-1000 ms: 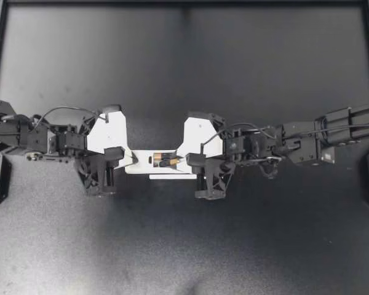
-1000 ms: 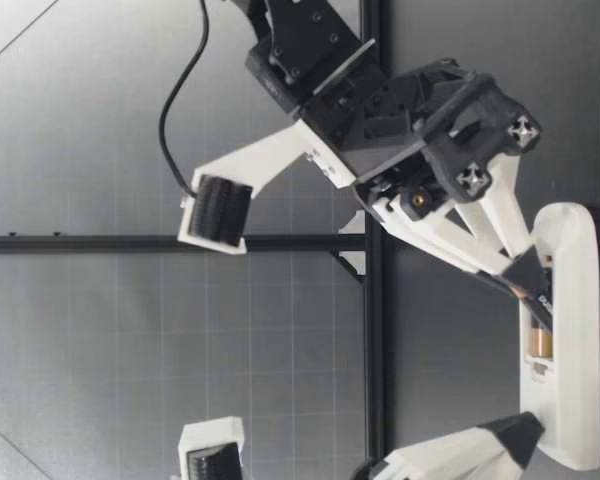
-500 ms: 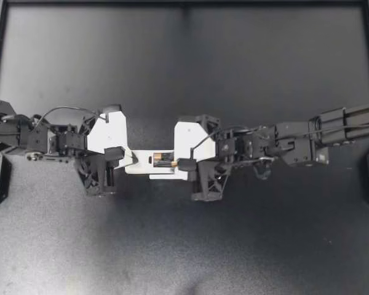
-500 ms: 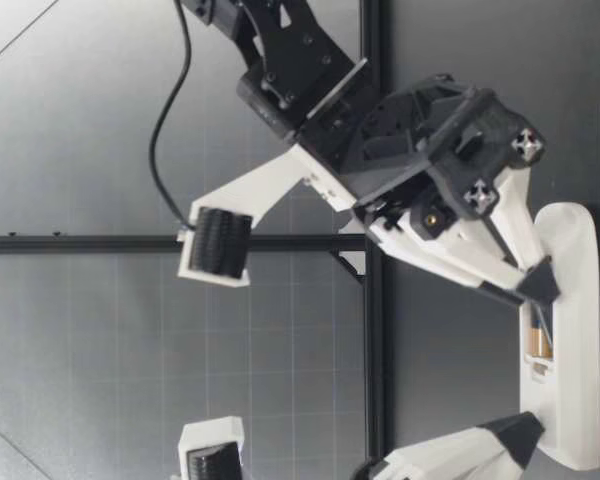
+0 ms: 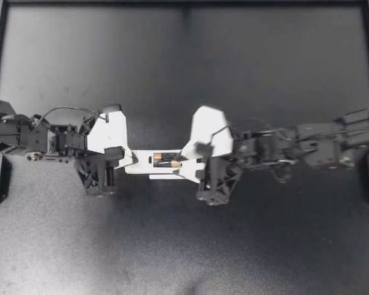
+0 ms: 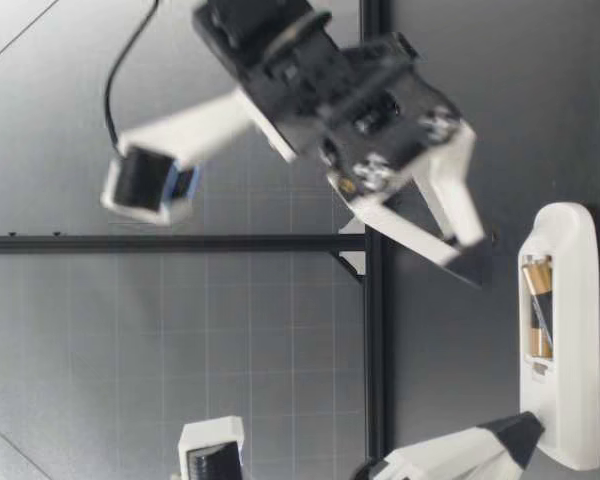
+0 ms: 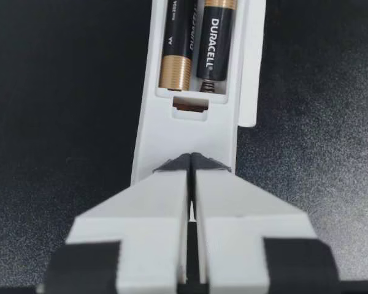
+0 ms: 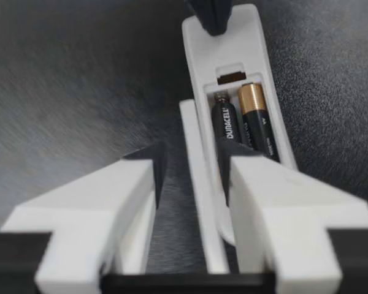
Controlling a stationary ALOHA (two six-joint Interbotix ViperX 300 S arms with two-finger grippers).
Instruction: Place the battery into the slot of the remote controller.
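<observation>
**Top view:** on the matte black worktop [image 5: 184, 74], the closed left pincer [image 5: 129, 161] rests on the white plastic remote [image 5: 140, 166]. Two cylindrical batteries [image 5: 166, 161] lie in its slot. The right pincer [image 5: 200, 165] is open.

**Low view:** the right pincer [image 6: 475, 258] hangs above the remote [image 6: 570, 330], apart from it.

**Left wrist view:** the wedge-shaped fingertips [image 7: 172, 168] meet over the remote's [image 7: 190, 122] rounded end.

**Right wrist view:** the open fingers [image 8: 141, 177] have a thin, flat white strip [image 8: 199, 202] between them.

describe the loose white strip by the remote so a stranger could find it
Start at the middle of the black table, where the white remote lies with two batteries showing. The strip lies flat alongside the remote's long edge; it is far thinner, plain white and holds nothing.
</observation>
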